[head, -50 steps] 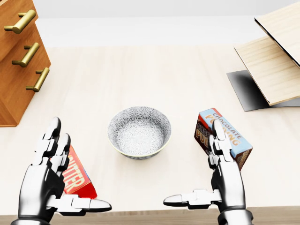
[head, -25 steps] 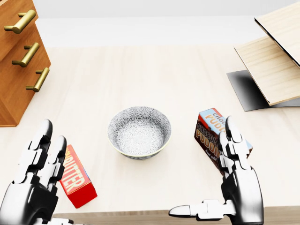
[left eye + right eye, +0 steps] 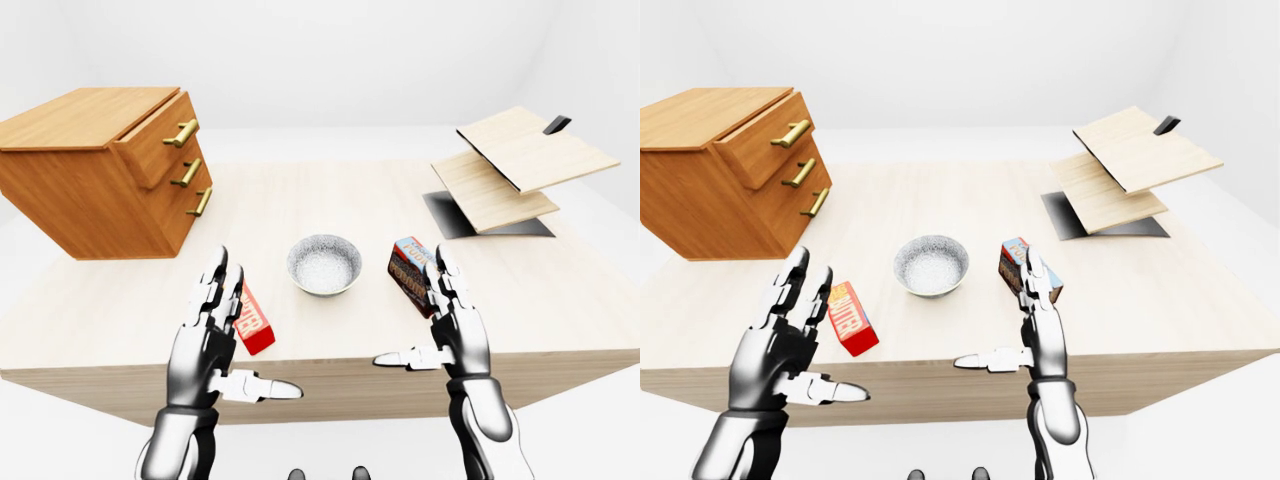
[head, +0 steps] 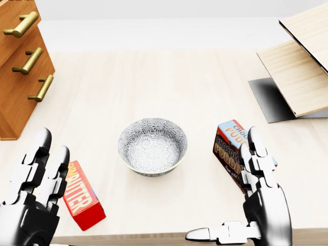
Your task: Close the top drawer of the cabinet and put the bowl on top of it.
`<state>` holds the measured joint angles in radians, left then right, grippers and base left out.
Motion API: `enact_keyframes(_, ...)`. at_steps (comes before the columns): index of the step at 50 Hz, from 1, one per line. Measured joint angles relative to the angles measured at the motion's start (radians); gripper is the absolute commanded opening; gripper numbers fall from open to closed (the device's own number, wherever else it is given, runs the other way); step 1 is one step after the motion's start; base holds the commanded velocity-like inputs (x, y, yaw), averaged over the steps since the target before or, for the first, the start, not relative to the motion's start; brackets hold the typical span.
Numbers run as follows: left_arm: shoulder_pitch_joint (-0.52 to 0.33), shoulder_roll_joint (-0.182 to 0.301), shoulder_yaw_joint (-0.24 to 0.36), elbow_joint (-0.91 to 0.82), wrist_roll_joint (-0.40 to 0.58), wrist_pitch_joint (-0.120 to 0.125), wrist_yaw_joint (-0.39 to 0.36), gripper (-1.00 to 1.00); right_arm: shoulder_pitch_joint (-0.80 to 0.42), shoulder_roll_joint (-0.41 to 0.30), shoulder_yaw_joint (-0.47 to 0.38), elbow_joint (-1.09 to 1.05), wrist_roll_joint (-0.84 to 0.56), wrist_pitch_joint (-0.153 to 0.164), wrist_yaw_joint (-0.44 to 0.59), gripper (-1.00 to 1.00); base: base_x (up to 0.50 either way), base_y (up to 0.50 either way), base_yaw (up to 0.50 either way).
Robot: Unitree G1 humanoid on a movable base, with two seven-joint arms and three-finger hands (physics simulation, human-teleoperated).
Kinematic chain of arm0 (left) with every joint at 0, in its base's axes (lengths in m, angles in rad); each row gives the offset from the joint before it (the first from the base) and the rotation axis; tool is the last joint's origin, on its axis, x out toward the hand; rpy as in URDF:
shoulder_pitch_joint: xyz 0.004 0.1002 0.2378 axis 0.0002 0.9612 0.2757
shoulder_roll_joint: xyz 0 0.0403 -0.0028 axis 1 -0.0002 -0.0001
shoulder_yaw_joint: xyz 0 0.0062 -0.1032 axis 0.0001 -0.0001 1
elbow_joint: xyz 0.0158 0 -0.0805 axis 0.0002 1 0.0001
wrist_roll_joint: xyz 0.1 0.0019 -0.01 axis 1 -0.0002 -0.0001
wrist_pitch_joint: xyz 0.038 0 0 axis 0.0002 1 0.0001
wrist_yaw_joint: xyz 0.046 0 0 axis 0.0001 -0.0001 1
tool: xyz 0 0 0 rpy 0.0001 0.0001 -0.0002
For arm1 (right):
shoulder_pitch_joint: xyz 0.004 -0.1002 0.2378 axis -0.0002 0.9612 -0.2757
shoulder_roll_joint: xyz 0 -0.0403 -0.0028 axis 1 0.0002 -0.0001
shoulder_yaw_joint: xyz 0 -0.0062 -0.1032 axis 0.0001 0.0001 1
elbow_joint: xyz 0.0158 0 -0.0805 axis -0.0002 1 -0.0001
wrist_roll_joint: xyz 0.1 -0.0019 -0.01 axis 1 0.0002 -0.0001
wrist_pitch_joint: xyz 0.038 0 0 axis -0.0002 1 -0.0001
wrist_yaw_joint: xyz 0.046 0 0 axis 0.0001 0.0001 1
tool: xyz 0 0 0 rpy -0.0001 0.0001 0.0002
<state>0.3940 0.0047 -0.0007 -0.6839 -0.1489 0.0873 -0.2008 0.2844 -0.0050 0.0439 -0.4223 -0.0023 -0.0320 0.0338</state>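
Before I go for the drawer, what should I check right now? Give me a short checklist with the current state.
1. Top drawer shut: not ok, it stands out from the cabinet.
2. Left hand free: ok, fingers open, holding nothing.
3. Right hand free: ok, fingers open, holding nothing.
4. Bowl upright on the table: ok, untouched.
5. Butter box apart from the left fingers: cannot tell, they overlap in the head view.
6. Pudding box apart from the right fingers: cannot tell.
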Motion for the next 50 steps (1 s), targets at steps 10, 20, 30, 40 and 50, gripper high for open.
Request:
enact_keyframes(10,0.003,-0.002,0.006,-0.016,-0.011,0.0,-0.011,1.0,0.009,-0.001,0.001,-0.009,0.004,-0.005,0.01,1.0,0.21,0.0,0.0)
enact_keyframes(20,0.003,-0.004,0.011,-0.024,-0.015,0.0,-0.017,1.0,0.01,-0.001,-0.001,-0.011,0.007,-0.008,0.015,1.0,0.23,0.0,0.0)
enact_keyframes(30,0.005,-0.005,0.009,-0.025,-0.015,0.0,-0.02,1.0,0.009,-0.001,-0.003,-0.009,0.008,-0.011,0.02,1.0,0.23,0.0,0.0)
enact_keyframes(40,0.007,-0.004,0.005,-0.024,-0.013,0.0,-0.02,1.0,0.01,-0.001,-0.002,-0.008,0.009,-0.013,0.024,1.0,0.23,0.0,0.0)
enact_keyframes(50,0.006,-0.003,0.004,-0.022,-0.013,0.0,-0.019,1.0,0.009,-0.001,-0.001,-0.007,0.013,-0.013,0.027,1.0,0.11,0.0,0.0)
